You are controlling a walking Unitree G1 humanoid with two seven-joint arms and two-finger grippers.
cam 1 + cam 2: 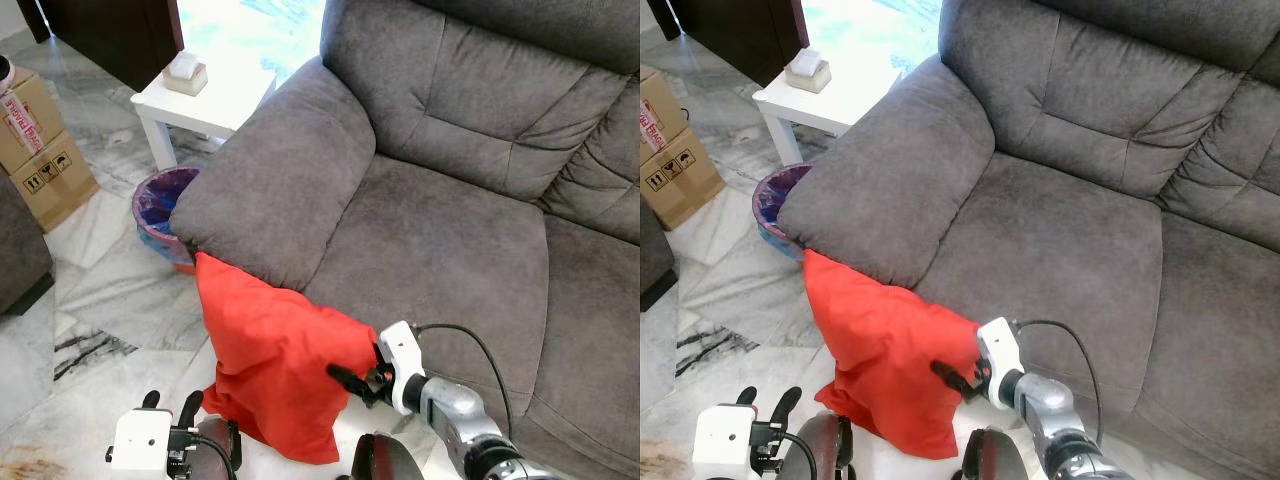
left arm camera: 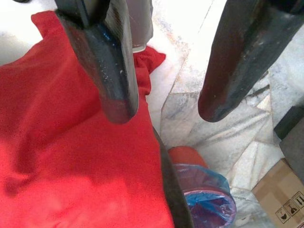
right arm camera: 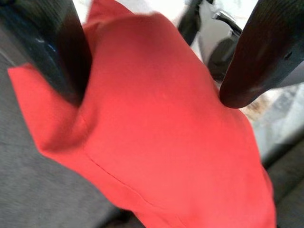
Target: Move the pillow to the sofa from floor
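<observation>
While my right gripper presses into the red pillow, the head view shows that pillow propped against the front of the grey sofa, under the armrest, its lower corner on the marble floor. The broad suede seat lies bare above it; a bin with a blue liner stands beside the armrest.

In the left wrist view, my left gripper hangs spread wide, holding nothing, over pillow edge and veined tile.

In the right wrist view, my fingers are parted around the soft cloth, one dug into a fold.
</observation>
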